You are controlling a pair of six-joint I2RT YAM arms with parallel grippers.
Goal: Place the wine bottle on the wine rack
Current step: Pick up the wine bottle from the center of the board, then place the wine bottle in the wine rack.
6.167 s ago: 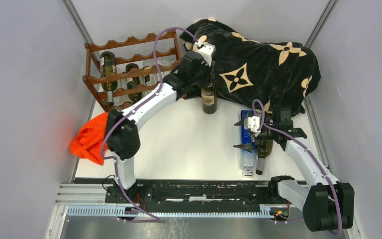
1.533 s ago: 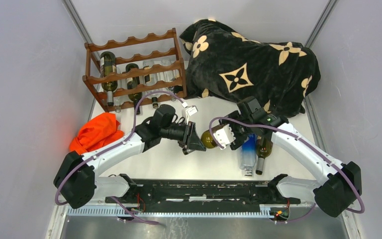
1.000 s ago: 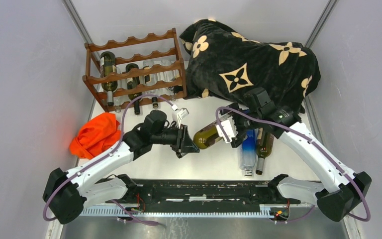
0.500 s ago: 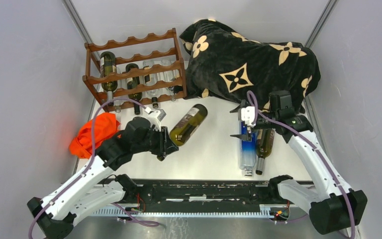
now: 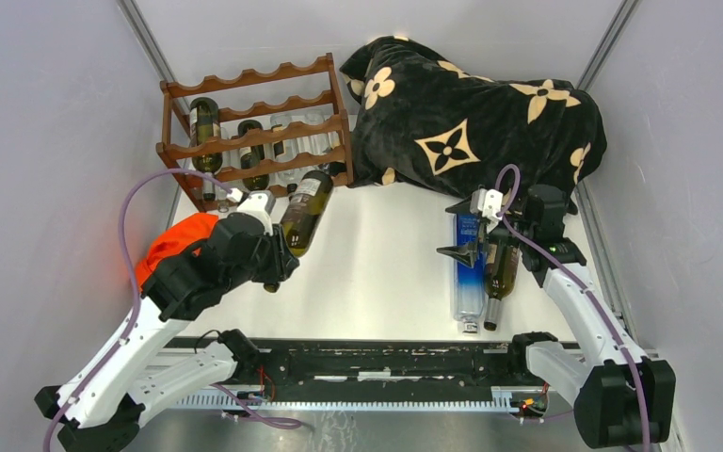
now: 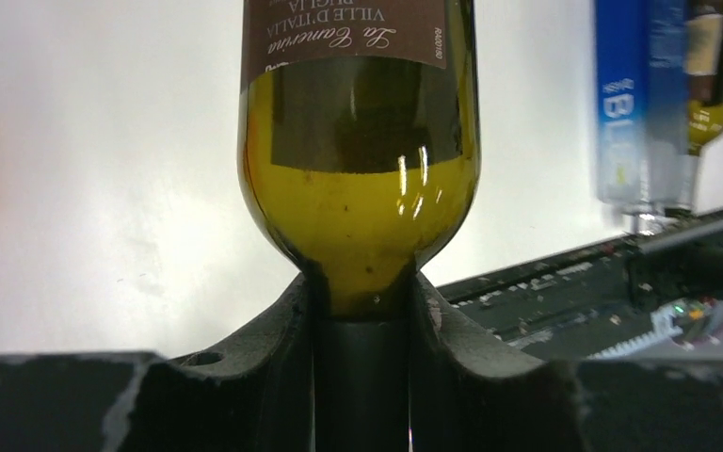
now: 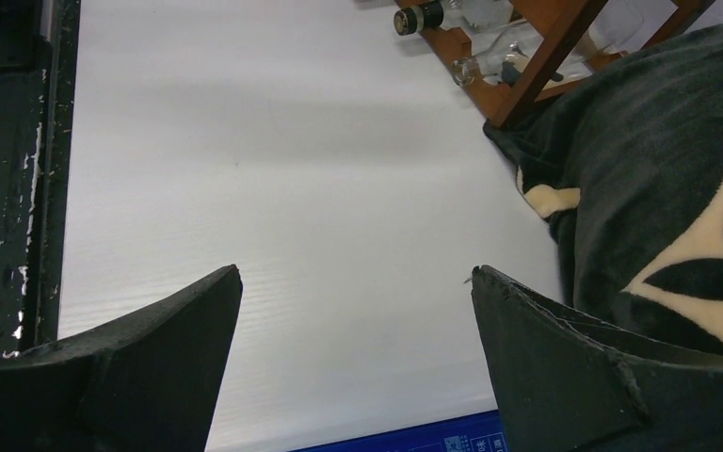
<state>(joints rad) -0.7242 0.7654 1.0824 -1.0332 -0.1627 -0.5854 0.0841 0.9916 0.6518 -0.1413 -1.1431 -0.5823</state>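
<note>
The left gripper [image 6: 362,297] clamps the neck of the wine bottle [image 5: 303,212] between both fingers, with the body extending past the fingertips. The bottle's base points at the lower right of the wine rack [image 5: 254,136], close to it. The right gripper [image 7: 353,273] is spread wide and holds nothing.

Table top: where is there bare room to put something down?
The middle of the table, between the held wine bottle and the lying blue bottle, is bare. Crowded: wine rack and orange cloth on the left, black blanket far right.

You have one wine rack [image 5: 245,77], roughly four racked bottles [image 5: 205,122], one lifted wine bottle [image 5: 303,209], two lying bottles [image 5: 468,282], one blanket [image 5: 490,122] and one orange cloth [image 5: 168,256].
</note>
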